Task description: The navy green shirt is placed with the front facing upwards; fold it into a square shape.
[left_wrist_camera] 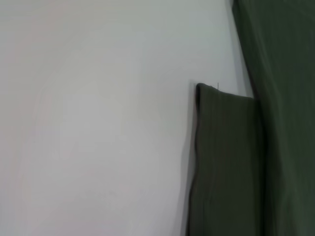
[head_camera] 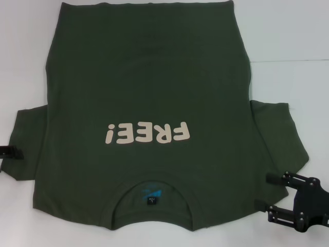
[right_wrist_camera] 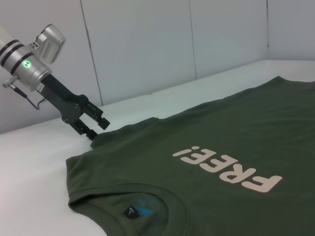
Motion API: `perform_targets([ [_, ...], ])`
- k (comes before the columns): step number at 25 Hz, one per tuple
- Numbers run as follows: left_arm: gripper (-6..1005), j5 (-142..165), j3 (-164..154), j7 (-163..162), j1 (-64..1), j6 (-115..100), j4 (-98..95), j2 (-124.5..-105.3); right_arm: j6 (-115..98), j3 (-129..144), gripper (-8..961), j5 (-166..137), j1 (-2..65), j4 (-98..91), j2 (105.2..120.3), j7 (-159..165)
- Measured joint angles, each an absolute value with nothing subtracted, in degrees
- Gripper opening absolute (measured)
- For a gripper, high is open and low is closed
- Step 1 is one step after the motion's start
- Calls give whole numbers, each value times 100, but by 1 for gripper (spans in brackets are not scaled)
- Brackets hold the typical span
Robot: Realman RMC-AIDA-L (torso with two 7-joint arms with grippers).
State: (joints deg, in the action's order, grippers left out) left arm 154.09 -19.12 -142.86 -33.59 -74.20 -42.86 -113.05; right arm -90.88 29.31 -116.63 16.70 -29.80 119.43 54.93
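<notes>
The navy green shirt (head_camera: 149,92) lies flat on the white table, front up, with its cream "FREE!" lettering (head_camera: 146,134) and its collar (head_camera: 153,198) toward me. Both sleeves are spread out. My left gripper (head_camera: 11,152) sits at the outer edge of the left sleeve (head_camera: 28,139); in the right wrist view this left gripper (right_wrist_camera: 94,124) stands open just off the sleeve's tip. My right gripper (head_camera: 272,195) is open beside the near corner of the right sleeve (head_camera: 275,134), holding nothing. The left wrist view shows the sleeve (left_wrist_camera: 224,162) next to the shirt's body (left_wrist_camera: 285,118).
The white table (head_camera: 298,62) runs on past the shirt on both sides. Pale wall panels (right_wrist_camera: 147,44) stand behind the table's far side.
</notes>
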Motion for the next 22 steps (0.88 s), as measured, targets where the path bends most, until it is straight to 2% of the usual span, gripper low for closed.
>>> perform_targets([
  [15, 826, 15378, -1962, -14292, -3542, -7394, -4003, -11316, -9073, 2952, 765, -11663, 1679, -2971, 11943, 5493],
  [22, 783, 15348, -1947, -14312, -3526, -7328, -3997, -11330, -9097, 2921, 765, -11663, 1666, -2970, 11942, 5493],
])
